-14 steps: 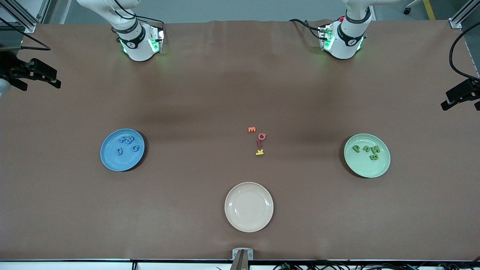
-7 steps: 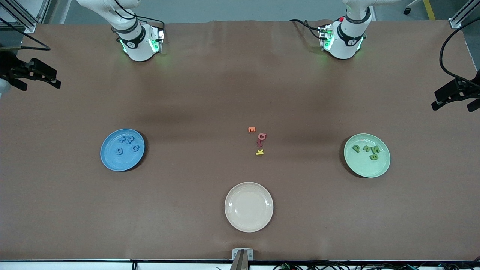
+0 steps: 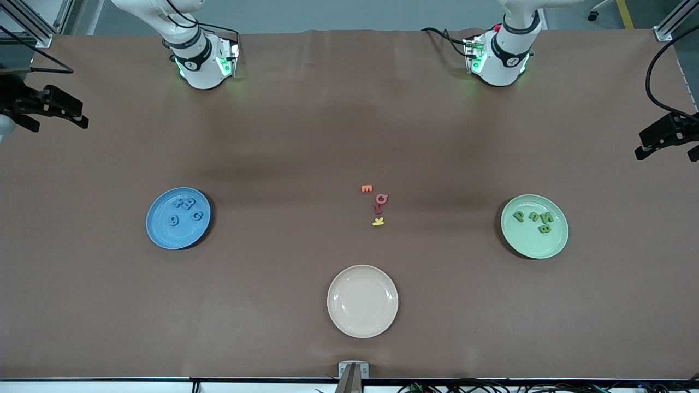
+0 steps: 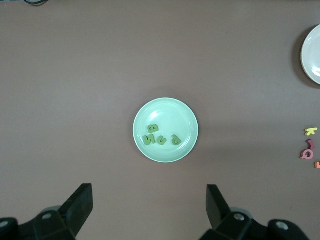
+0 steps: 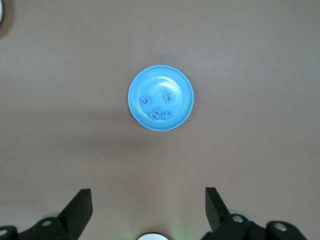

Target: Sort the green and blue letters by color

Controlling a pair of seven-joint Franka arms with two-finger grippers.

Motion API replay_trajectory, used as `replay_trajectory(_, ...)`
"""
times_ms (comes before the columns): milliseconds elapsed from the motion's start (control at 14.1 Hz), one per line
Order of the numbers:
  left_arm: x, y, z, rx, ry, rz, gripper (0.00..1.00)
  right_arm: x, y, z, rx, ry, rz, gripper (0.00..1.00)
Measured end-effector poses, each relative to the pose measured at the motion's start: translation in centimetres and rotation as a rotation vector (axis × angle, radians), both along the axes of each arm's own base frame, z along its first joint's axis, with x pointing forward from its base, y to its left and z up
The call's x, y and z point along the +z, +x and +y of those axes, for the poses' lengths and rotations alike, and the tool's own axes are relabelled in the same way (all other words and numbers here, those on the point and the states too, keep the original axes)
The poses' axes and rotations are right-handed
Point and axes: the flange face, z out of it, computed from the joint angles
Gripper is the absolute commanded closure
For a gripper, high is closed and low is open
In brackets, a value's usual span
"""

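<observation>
Several blue letters point(image 3: 184, 206) lie on the round blue plate point(image 3: 164, 234) toward the right arm's end of the table. Several green letters point(image 3: 544, 220) lie on the pale green plate point(image 3: 532, 245) toward the left arm's end. My right gripper point(image 3: 57, 114) hangs high at its table end, open and empty. In the right wrist view it point(image 5: 148, 202) looks down on the blue plate point(image 5: 145, 82) and its letters point(image 5: 160, 114). My left gripper point(image 3: 666, 155) hangs open and empty at its end. In the left wrist view it point(image 4: 149, 200) faces the green plate point(image 4: 170, 112) and green letters point(image 4: 152, 137).
An empty cream plate point(image 3: 362, 301) sits mid-table, nearest the front camera. Farther from the camera than it lie an orange E point(image 3: 367, 189), two red letters point(image 3: 381, 200) and a yellow K point(image 3: 378, 221), loose on the brown table.
The left gripper drifted slightly inward over its table end, then back outward. The right arm, plates and letters have not moved.
</observation>
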Motion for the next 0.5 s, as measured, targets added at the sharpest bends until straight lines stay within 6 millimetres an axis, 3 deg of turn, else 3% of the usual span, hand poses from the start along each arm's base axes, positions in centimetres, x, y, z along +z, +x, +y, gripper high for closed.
replay_trajectory(497, 0.3, -0.1, -1.2, 0.061, -0.009, -0.005, 0.00, 0.0, 0.0, 0.0, 0.000, 0.000, 0.001, 0.00)
